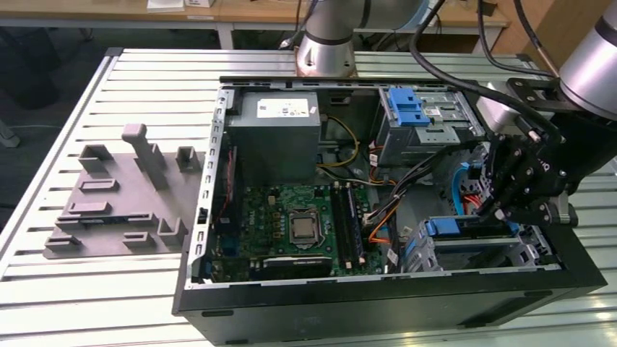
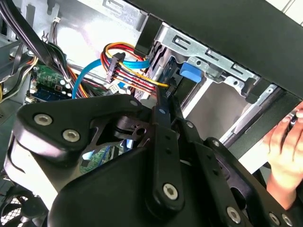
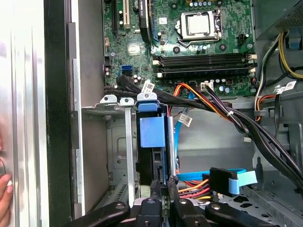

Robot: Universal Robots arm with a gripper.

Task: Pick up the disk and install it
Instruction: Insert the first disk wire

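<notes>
While the gripper hangs low inside the open computer case, at the drive bay on the exterior view's right, the disk stands on edge in that bay, its blue carrier frame uppermost and its dark body running down between the silver rails. In the first wrist view the fingertips close in on the near end of the disk, seemingly pinching its thin edge; the jaws look nearly closed on it, though the exact contact is hard to make out. The second wrist view shows the same narrow edge running up from between the black linkages towards a blue tab at the bay's metal cage.

By the look of it the pick-up is done and the installing step is in hand: the disk is partly seated. Finishing calls for a straight push along the rails, kept clear of the red, orange and blue cables lying just beside the bay.

The case lies on its side on a slatted metal table, with a grey fixture plate well apart on the exterior view's left. A person's hand rests at the case's outer wall.
</notes>
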